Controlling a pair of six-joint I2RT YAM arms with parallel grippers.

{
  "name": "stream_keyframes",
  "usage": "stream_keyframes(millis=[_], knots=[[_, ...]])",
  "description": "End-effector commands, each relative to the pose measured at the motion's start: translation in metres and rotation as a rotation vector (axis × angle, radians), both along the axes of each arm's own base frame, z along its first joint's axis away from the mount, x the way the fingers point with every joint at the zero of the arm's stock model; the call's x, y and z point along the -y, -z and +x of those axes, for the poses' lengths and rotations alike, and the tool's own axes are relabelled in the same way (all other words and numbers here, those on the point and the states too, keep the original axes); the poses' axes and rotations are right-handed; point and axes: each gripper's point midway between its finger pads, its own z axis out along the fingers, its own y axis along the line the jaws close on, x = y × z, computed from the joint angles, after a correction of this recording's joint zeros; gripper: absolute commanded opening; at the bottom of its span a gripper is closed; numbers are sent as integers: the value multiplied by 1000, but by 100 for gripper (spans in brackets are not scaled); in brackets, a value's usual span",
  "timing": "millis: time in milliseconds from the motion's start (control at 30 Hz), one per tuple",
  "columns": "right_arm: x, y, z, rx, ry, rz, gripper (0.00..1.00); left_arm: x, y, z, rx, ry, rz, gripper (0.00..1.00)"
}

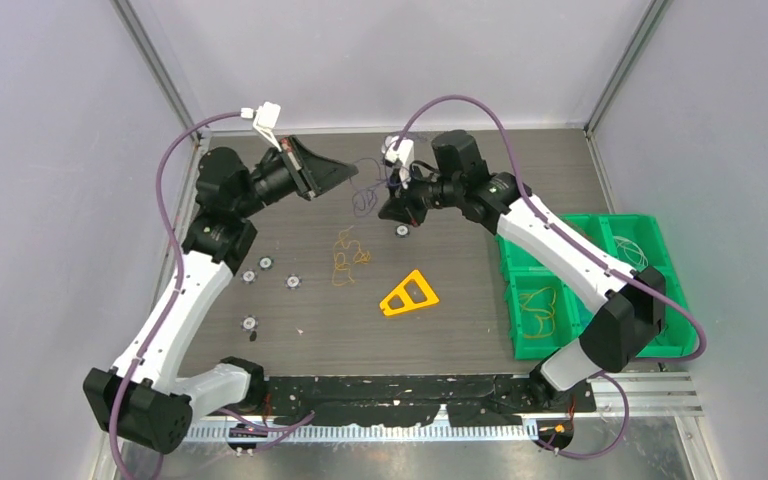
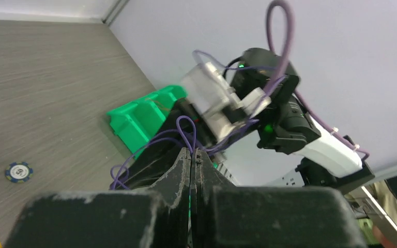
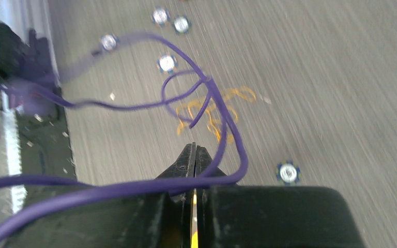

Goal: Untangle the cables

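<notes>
Top view: the left gripper (image 1: 348,176) and right gripper (image 1: 388,208) face each other, with a purple cable (image 1: 364,197) strung between their tips. An orange cable (image 1: 346,256) lies on the table, nearer the bases.

Left wrist: the fingers (image 2: 182,173) are pressed together on the purple cable, which loops just beyond the tips.

Right wrist: the fingers (image 3: 186,166) are closed and the purple cable lies draped across them. I cannot tell whether it is pinched.

My fingers (image 2: 182,168) are pinched shut on a thin purple cable (image 2: 186,124) that loops up from their tips. Beyond are a green bin (image 2: 134,121), the other arm (image 2: 289,124) and a chip (image 2: 19,172) on the desk (image 2: 57,77).
</notes>
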Motion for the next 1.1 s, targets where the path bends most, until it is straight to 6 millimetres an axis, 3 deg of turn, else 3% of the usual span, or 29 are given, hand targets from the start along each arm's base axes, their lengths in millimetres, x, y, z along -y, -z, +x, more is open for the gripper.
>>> stream_keyframes(millis=[0,133,200,267,367,467,733,833,967,1067], knots=[[56,60,11,36,91,-260,5,5,-31,-24,156,110,3,0],[119,108,23,-17,141,-440,13,-15,-90,-35,321,85,-35,0],[146,125,23,-75,134,-522,29,-27,-118,-36,389,37,-50,0],[172,140,25,-136,137,-604,64,-37,-139,-34,435,-8,-64,0],[197,154,25,-224,155,-664,81,-42,-158,-35,485,-26,-82,0],[209,149,29,-275,213,-632,99,-41,-169,-32,498,-21,-113,0],[210,156,22,-301,206,-666,95,-42,-179,-21,476,-22,-173,0],[224,156,37,-244,305,-721,95,-50,-189,-23,493,-35,-212,0],[246,170,48,-332,392,-799,95,-73,-231,-36,571,-74,-279,0],[252,187,50,-449,411,-797,95,-103,-270,-51,674,-175,-286,0]])
